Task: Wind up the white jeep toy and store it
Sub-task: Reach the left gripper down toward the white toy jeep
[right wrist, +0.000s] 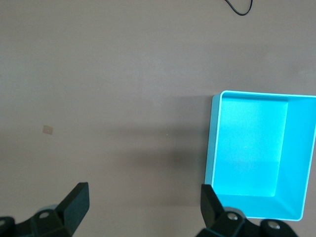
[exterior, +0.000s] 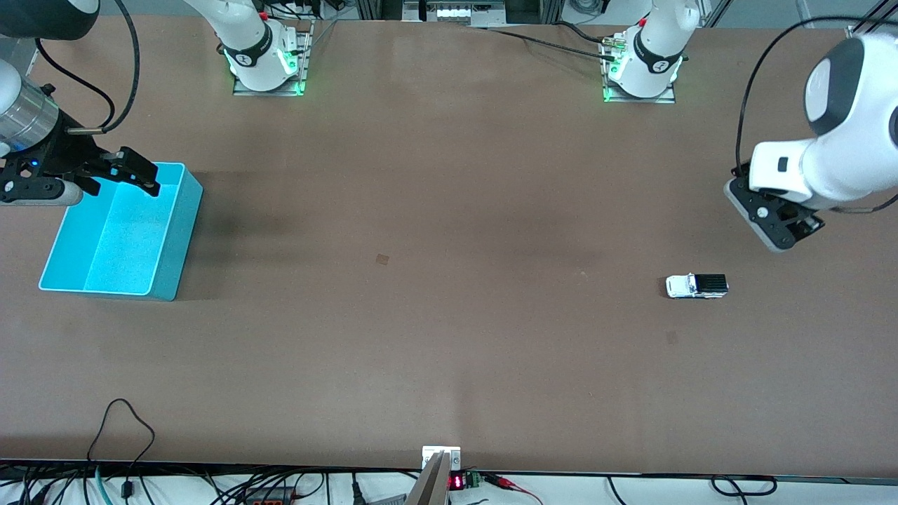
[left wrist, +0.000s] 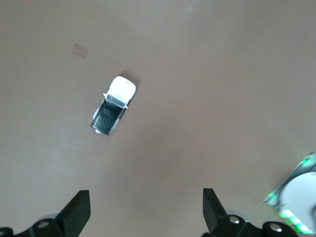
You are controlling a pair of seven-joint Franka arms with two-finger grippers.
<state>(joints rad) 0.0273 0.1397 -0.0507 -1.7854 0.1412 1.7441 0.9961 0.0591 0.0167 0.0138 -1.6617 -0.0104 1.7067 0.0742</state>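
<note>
Looking at the white jeep toy point(exterior: 696, 286) first, I see it standing on its wheels on the bare brown surface point(exterior: 449, 337) toward the left arm's end, free of either arm, its white hood pointing toward the right arm's end and its black rear roof toward the left arm's. I judge it light and rigid, a small hard shell with smooth sides that could skid or tip under a lopsided squeeze, so I would take it across the body flanks, over the doors between the wheels, keeping the wheels free to roll for winding against the surface. The left pincer point(exterior: 780, 226) hangs in the air near the jeep, nothing in it; in the left wrist view its fingers point(left wrist: 79, 213) stand spread wide with the jeep point(left wrist: 113, 105) well apart from them. At the right arm's end sits the turquoise bin point(exterior: 175, 238), open-topped and with nothing inside as the right wrist view shows point(right wrist: 213, 143). The right pincer point(exterior: 123, 170) hovers over the bin's rim, fingers point(right wrist: 76, 203) parted and holding nothing, and that arm waits. The jeep and the bin lie well apart, so I expect a long carry once it is wound.
</note>
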